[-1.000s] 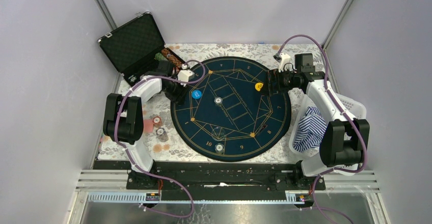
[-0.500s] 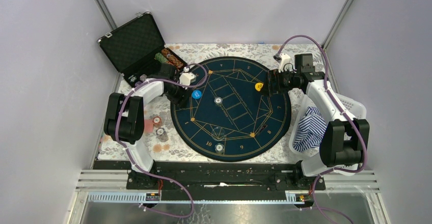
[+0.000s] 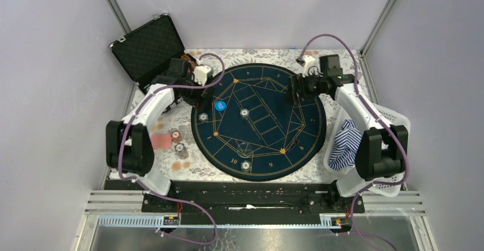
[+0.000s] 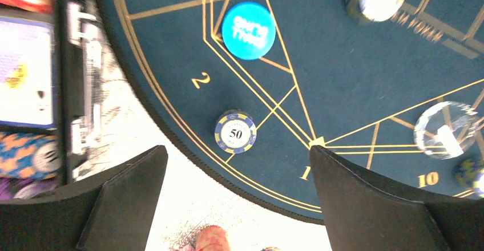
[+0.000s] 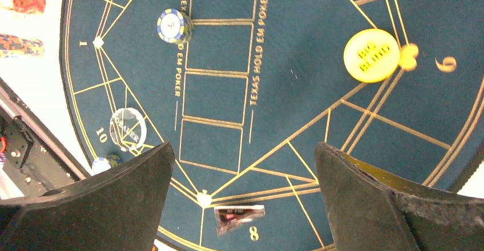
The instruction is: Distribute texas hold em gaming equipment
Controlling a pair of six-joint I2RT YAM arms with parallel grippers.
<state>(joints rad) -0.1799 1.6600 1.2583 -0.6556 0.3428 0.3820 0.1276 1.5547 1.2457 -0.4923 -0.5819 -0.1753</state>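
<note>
On the round dark blue poker mat (image 3: 268, 142) lie a blue button disc (image 3: 220, 106), a clear dealer disc (image 3: 244, 148) and striped chips (image 3: 244, 113), (image 3: 245, 165). A blue-and-yellow "50" chip (image 4: 235, 131) rests alone by the mat's left edge (image 3: 203, 116). My left gripper (image 3: 193, 94) hangs open above it (image 4: 237, 151), holding nothing. Above the mat's right side my right gripper (image 3: 292, 91) is open and empty (image 5: 244, 145). The yellow button disc (image 5: 371, 55) lies ahead of it. Chip stacks (image 3: 176, 135) and red-backed cards (image 3: 161, 141) sit on the floral cloth left of the mat.
The open black case (image 3: 149, 45) stands at the back left, with chips (image 4: 34, 154) in it beside my left finger. A white basket (image 3: 394, 117) holding the striped cloth (image 3: 347, 142) is at the right. A small red-and-clear piece (image 5: 237, 217) lies near the mat's "8".
My left gripper opened and let go of the "50" chip at the mat's left edge, then drew back toward the case. The right gripper shifted left and back over the yellow disc.
</note>
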